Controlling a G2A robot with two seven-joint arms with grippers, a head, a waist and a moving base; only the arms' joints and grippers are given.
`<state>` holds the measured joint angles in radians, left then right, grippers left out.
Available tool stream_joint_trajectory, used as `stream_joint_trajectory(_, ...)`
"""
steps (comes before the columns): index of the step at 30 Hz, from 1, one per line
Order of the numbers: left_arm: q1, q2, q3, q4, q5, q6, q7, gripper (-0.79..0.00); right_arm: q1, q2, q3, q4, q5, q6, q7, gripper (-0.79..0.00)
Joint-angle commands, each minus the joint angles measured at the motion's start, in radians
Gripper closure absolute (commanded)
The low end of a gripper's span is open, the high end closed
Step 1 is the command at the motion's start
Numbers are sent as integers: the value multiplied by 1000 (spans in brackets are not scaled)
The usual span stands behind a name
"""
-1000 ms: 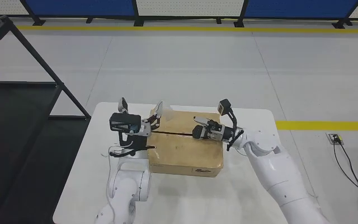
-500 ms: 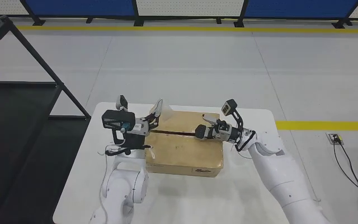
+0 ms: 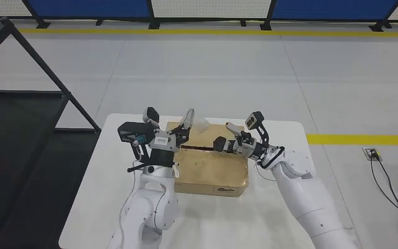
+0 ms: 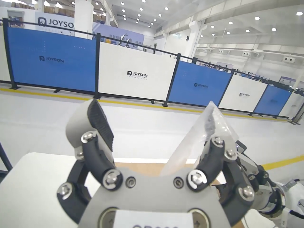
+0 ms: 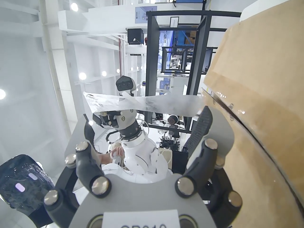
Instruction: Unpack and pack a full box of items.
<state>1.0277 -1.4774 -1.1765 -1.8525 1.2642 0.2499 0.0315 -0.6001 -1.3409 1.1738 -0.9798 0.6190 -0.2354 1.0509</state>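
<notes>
Box (image 3: 211,165): cardboard, flaps closed along a centre seam, on the white table (image 3: 93,199).
Left gripper (image 4: 152,119): above the box's left end, fingers spread, with a clear tape strip (image 4: 190,141) stuck to one finger.
Right gripper (image 5: 147,122): beside the seam, fingers spread, holding nothing.

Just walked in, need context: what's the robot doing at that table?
The robot has both arms over a closed cardboard box on the white table. The left gripper points toward the back barrier and the right gripper points left along the top seam, both open. A strip of clear tape sticks up from the box at the left gripper, clinging to one side of it. The flaps are shut, so unpacking has not begun.
</notes>
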Motion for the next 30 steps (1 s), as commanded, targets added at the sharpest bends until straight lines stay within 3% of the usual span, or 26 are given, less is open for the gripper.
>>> stream_joint_trajectory(1,0,-3,3,1,-21,-3,0,-785,0,0,0,0,-1,0,1,-785)
stream_joint_trajectory(8,-5,-11,5,-5,-90,-15,-18,-785,-49,1,13,-61,33,-18,-36,-785)
stream_joint_trajectory(17,-9,-19,31,0,-80,-10,-32,-785,-70,-13,0,-69,58,-204,-58,-785)
stream_joint_trajectory(25,-11,-27,49,-11,-96,-13,-54,-785,-39,-31,-33,-4,59,-284,-84,-773)
stream_joint_trajectory(26,-12,-28,50,-10,-95,-12,-55,-785,-35,-33,-35,5,62,-289,-81,-690)
stream_joint_trajectory(29,-15,-30,51,-5,-92,-14,-60,-785,-22,-38,-40,26,73,-299,-72,-314)
stream_joint_trajectory(30,-17,-31,50,-2,-90,-13,-61,-785,-19,-39,-41,32,76,-302,-69,-231)
